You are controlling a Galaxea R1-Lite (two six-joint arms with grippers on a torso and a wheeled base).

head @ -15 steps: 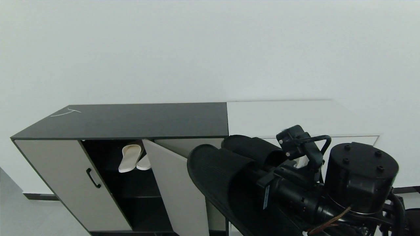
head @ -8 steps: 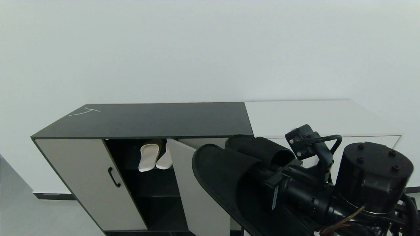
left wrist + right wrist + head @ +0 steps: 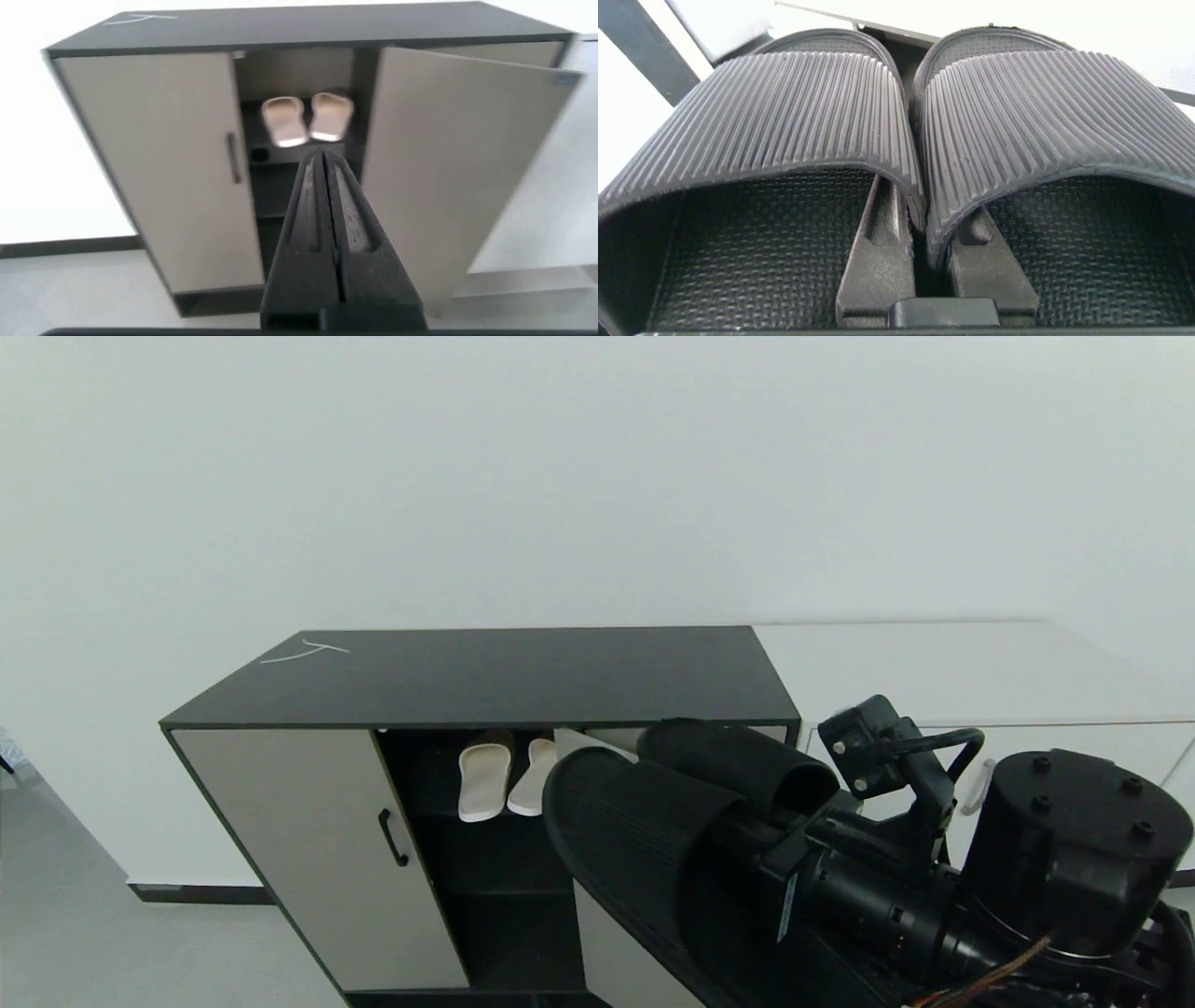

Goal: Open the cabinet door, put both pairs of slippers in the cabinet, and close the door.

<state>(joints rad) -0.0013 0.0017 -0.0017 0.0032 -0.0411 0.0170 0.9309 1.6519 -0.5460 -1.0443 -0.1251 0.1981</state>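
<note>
Before the cabinet (image 3: 485,677), right hand (image 3: 917,254), apparently level, around black slippers (image 3: 635,826).

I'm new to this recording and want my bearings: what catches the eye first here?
A pair of black ribbed slippers looms in the head view's foreground, clamped side by side in the right hand. Beyond it stands a black-topped cabinet with one door swung open. A pair of white slippers already sits in its upper compartment.
</note>
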